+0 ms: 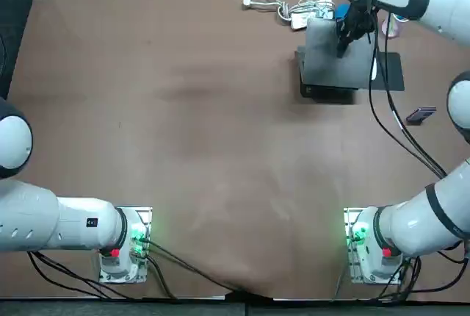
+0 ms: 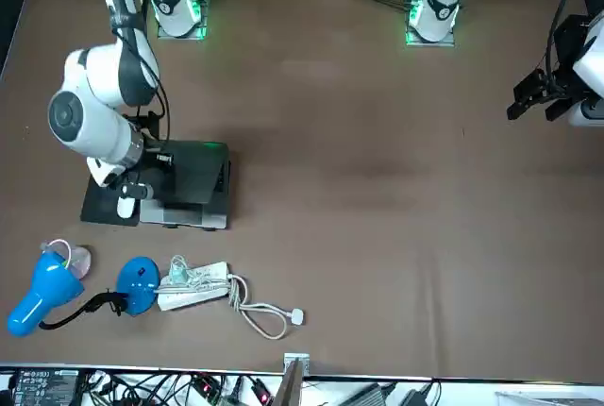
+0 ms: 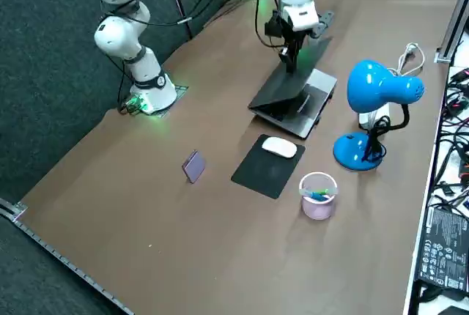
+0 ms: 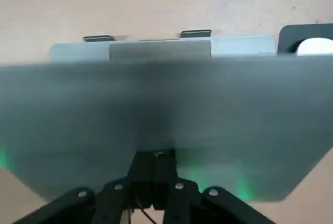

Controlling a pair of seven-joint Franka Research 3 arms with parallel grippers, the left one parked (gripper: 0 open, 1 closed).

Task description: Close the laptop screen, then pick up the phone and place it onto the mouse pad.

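Note:
The grey laptop (image 3: 292, 80) stands half shut, its lid (image 4: 166, 114) tilted low over the base (image 3: 314, 101). My right gripper (image 4: 153, 168) is shut, fingertips together against the lid's back, as in the top view (image 1: 344, 37) and the side view (image 3: 287, 53). The black mouse pad (image 3: 262, 173) lies beside the laptop with a white mouse (image 3: 279, 147) on its far end. The small dark phone (image 3: 193, 165) stands at a slant on the table, apart from the pad, also seen from overhead (image 1: 421, 115). In the front view the arm hides the phone.
A blue desk lamp (image 3: 377, 94) and a pink cup (image 3: 318, 195) stand by the table's far edge near the pad. A white power strip with cable (image 1: 294, 12) lies behind the laptop. Black arm cables (image 1: 389, 110) hang between laptop and phone.

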